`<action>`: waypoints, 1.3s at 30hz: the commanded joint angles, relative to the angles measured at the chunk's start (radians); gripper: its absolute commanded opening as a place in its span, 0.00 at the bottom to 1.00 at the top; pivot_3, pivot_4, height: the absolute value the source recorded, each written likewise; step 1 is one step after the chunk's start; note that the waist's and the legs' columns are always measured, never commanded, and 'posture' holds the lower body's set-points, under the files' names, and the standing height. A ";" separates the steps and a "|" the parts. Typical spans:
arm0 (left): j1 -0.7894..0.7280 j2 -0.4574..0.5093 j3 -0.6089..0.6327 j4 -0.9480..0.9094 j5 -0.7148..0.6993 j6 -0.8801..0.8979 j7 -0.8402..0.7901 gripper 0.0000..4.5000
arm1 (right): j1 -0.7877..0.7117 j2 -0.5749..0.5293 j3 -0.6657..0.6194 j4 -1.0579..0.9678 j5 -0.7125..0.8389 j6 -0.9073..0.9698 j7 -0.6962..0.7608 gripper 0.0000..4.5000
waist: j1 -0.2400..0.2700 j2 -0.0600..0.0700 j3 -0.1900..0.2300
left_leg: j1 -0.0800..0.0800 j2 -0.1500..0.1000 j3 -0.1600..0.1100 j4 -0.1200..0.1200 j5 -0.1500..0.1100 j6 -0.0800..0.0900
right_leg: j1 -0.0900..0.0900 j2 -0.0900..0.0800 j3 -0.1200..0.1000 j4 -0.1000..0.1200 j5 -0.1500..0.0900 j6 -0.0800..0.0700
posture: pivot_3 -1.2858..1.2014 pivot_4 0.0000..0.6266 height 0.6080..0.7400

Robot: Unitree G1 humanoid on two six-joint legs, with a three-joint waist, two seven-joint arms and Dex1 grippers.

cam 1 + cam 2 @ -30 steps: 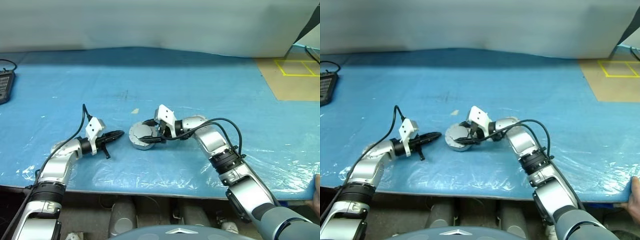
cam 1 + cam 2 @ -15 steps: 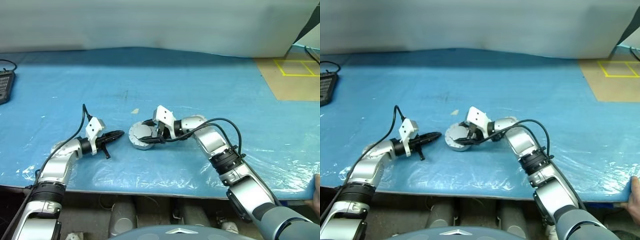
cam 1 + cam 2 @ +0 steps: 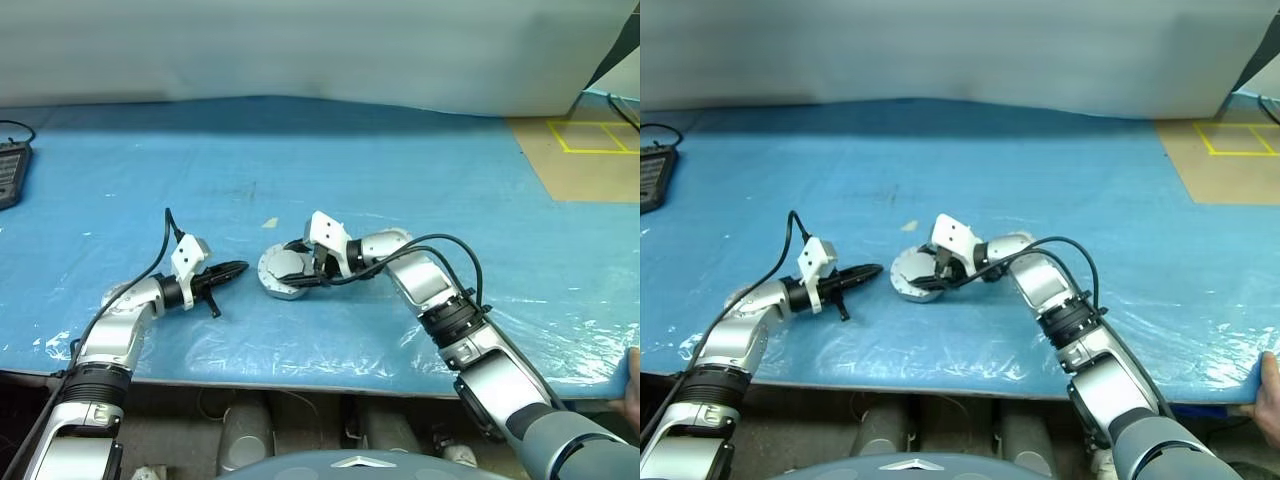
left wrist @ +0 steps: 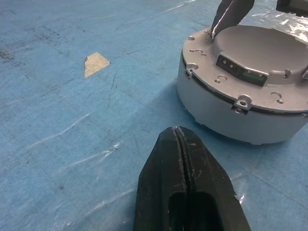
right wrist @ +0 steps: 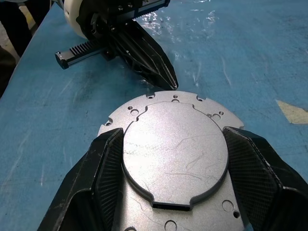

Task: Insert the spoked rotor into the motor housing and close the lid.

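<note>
Lid [image 5: 174,144]: plain silver face up, seated on the motor housing [image 4: 226,113].
Right gripper [image 5: 174,159]: fingers straddle the lid's raised disc.
Left gripper [image 3: 238,267]: pressed together, empty, at housing's 9 o'clock.

A plain silver face is shown by the lid [image 5: 175,144], above the pale grey wall of the motor housing [image 4: 226,118]. The table [image 3: 400,160] is covered in blue sheeting, marked by a tan scrap [image 4: 96,63]. The fingers [image 5: 250,173] are black.
</note>
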 commanded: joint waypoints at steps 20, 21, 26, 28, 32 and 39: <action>-0.008 -0.020 0.030 -0.043 -0.042 0.016 0.017 0.00 | 0.008 -0.037 0.085 0.102 -0.114 -0.076 -0.033 0.64 | -0.002 0.000 0.000 | 0.003 0.000 0.000 -0.001 0.000 0.000 | 0.001 0.000 0.000 0.000 0.000 0.001 | 0.52 0.24 1.00; -0.013 -0.029 0.039 -0.055 -0.060 0.031 0.021 0.00 | 0.008 -0.038 0.085 0.105 -0.114 -0.079 -0.033 0.64 | -0.002 0.000 0.000 | 0.003 0.000 0.000 -0.001 0.000 0.000 | 0.002 0.000 0.000 0.000 -0.001 0.002 | 0.52 0.24 1.00; -0.044 -0.054 0.078 -0.120 -0.164 0.115 0.012 0.00 | 0.006 -0.042 0.083 0.119 -0.117 -0.089 -0.034 0.64 | -0.001 0.000 0.000 | 0.003 0.000 0.000 0.000 0.000 0.000 | 0.002 0.000 0.000 0.000 -0.001 0.002 | 0.52 0.24 1.00; -0.039 -0.046 0.062 -0.118 -0.154 0.125 -0.003 0.00 | 0.005 -0.043 0.080 0.122 -0.117 -0.091 -0.038 0.64 | -0.002 0.001 -0.001 | 0.004 0.000 0.000 0.000 0.000 0.000 | 0.002 0.000 0.000 0.001 -0.001 0.002 | 0.52 0.24 1.00; -0.022 -0.041 0.039 -0.111 -0.134 0.122 -0.028 0.00 | 0.005 -0.044 0.077 0.124 -0.117 -0.094 -0.045 0.64 | -0.002 0.001 -0.001 | 0.004 0.000 0.000 -0.001 0.000 0.000 | 0.002 0.000 0.001 0.000 -0.001 0.002 | 0.52 0.24 1.00; -0.014 -0.038 0.008 -0.110 -0.108 0.129 -0.049 0.00 | 0.011 -0.051 0.071 0.116 -0.115 -0.092 -0.050 0.64 | -0.001 0.001 -0.001 | 0.004 0.000 0.000 -0.001 0.000 0.000 | 0.003 0.000 0.001 0.000 -0.004 0.007 | 0.52 0.24 1.00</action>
